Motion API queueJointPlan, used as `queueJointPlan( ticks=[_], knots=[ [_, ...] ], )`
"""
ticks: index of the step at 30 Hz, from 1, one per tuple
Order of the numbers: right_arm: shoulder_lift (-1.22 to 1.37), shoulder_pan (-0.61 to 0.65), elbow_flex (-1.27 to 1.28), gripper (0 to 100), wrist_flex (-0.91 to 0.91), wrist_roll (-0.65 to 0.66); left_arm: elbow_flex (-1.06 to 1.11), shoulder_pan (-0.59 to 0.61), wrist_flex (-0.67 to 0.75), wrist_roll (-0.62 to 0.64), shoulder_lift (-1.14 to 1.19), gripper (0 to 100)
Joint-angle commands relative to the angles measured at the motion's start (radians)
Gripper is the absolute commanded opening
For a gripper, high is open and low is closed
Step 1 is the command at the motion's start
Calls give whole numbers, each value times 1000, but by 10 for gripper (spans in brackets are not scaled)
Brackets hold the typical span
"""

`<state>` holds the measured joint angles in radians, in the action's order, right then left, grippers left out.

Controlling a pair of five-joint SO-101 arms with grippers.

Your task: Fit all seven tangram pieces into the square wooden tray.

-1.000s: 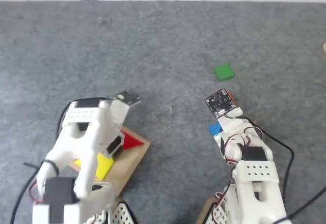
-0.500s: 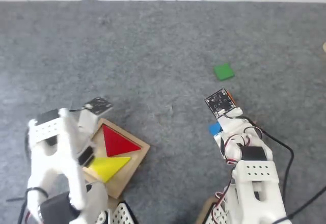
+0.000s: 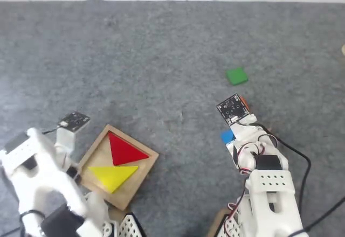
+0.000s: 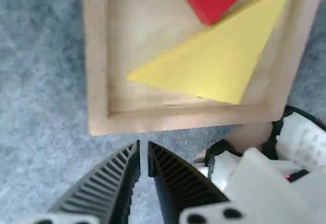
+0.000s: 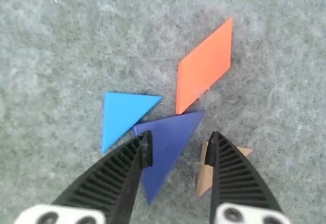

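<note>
At 7 o'clock on the grey felt table [image 3: 161,48]: square wooden tray [image 3: 143,178], holding two of seven pieces. The large red triangle [image 3: 124,149] and large yellow triangle [image 3: 112,175] lie flat inside, with the red tip touching the yellow's long edge.

Left gripper [image 4: 143,150]: fingers together, nothing between them, over the felt just outside the tray rim.

Right gripper [image 5: 179,140]: fingers apart, straddling the dark blue triangle [image 5: 165,145] at about 4 o'clock on the table. Light blue triangle [image 5: 121,114] and orange parallelogram [image 5: 205,66] touch it at their corners. Small green square [image 3: 236,76] sits apart, toward 2 o'clock.

Judgement: the step in hand is the left arm's work at the tray. The next move calls for bringing the left gripper back over the tray to nudge the yellow triangle into place.

Unclear:
- A tan wooden piece [image 5: 204,175] is partly behind one right finger, so its shape cannot be told.
- The green square is cut off at the right wrist view's edge.
- Cannot tell whether the right fingertips touch the felt.
</note>
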<state>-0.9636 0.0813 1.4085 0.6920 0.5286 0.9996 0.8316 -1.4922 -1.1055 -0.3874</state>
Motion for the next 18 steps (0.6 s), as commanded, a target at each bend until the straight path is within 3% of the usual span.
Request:
queueJointPlan(
  ticks=[1,8,14,18],
  knots=[
    [-19,-8,-6,183,-13,9,38,-55,6,-12,-26,111],
    [-19,-7,-6,183,-13,9,64,-247,132,2,-5,148],
    [-19,-4,-6,183,-13,9,18,-529,364,269,221,148],
    [-19,-4,-6,183,-15,9,-176,-621,339,390,396,148]
  ],
)
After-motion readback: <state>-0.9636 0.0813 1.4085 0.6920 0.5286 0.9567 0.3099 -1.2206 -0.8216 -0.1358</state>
